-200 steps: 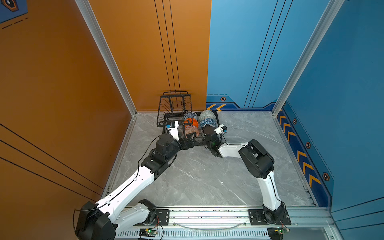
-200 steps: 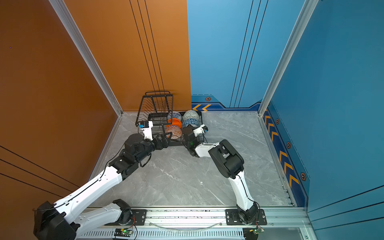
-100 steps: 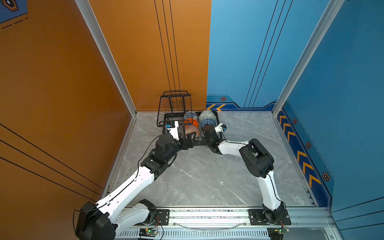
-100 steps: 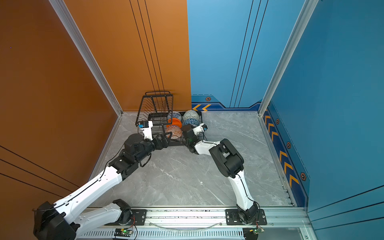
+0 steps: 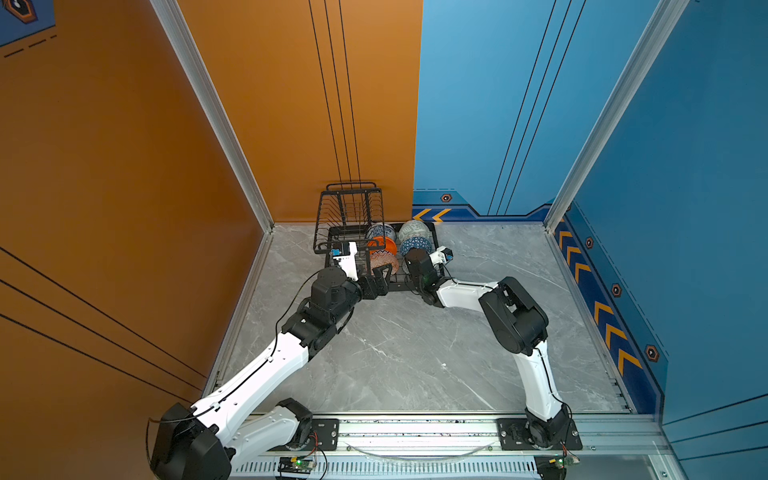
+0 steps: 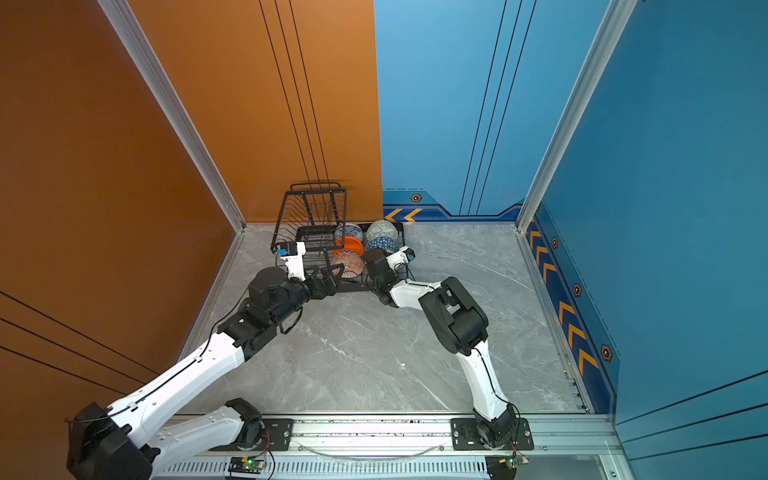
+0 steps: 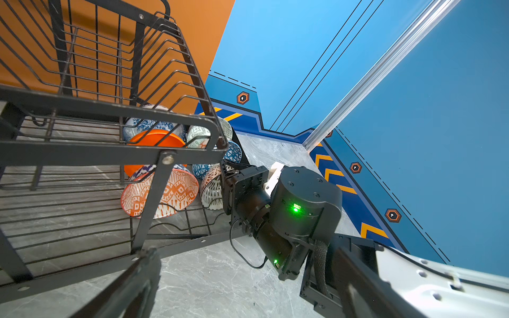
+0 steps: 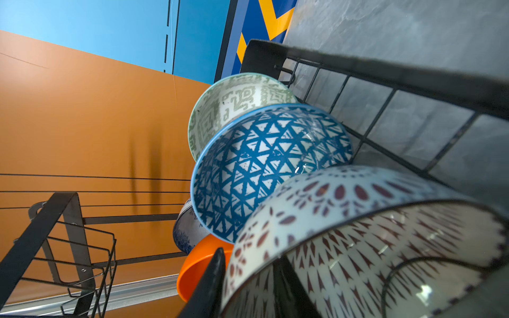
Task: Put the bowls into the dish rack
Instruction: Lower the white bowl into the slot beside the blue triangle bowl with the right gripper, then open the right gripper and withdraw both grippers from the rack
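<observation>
Step in hand: looks like the last bowl is going in, the white lattice-patterned bowl (image 8: 358, 247) standing on edge at the front of its row in the dish rack (image 7: 192, 243)
Bowls: all six sit in the lower tray, two rows of three: blue-white floral bowl (image 7: 143, 125), plain orange bowl (image 8: 188, 272) and orange-white geometric bowl (image 7: 181, 192) in one; pale green patterned bowl (image 8: 234, 102), blue triangle-patterned bowl (image 8: 261, 165) and the lattice one in the other
Right claw (image 8: 249, 264): a finger on either side of the lattice bowl's rim, jaws narrow; gripping or merely straddling, I cannot tell
Left claw (image 5: 381, 277): spread wide, empty, at the tray's front rail
Next move: I'd say part the right fingers clear of the rim, then draw straight back over the table (image 5: 415, 353) without tipping the bowl
Edges: orange bowl right beside the outer finger, triangle bowl leaning just behind, tray's side rail close by
Open room: plenty of bare table in front of the rack; the raised basket tier (image 5: 352, 191) holds nothing
</observation>
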`<state>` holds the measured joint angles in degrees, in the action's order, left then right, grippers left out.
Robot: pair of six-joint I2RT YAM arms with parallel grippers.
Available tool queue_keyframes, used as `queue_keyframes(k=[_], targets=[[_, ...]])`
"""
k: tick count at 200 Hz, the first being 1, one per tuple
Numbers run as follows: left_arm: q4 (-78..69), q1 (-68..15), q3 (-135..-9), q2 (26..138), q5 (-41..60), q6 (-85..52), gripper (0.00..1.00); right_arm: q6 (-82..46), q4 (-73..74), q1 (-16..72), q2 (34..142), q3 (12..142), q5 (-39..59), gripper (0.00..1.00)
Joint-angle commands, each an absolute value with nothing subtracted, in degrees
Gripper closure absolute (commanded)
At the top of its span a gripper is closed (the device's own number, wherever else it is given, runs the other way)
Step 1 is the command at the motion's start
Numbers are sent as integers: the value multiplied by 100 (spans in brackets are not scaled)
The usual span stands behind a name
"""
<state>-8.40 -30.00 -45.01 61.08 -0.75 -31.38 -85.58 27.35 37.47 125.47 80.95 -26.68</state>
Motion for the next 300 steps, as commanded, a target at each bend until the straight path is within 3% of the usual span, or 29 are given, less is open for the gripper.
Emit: queue_keyframes(k=[1,148,202,251,300], targets=[[-923,-2937,-4460,6095,35,-3151,2,-8402,2552,3693,12455,8105,-2569,65],[-916,-2920,-4480,6095,62,-3147,2,-8210,3017,3612,11954,7560,-2217,35],[-912,-2927,-4462,6016,-13,-3055,2,-7939,3126,3596,11463,7270,-2045,0],[-774,-2886,-4476,5895,-332,-2793,2,-7611,3083,3459,10675,6795,-1776,0],[-252,-2778,-4512,5528,-1538,-2051,2,-6391,2333,2913,9200,5994,-1379,0]])
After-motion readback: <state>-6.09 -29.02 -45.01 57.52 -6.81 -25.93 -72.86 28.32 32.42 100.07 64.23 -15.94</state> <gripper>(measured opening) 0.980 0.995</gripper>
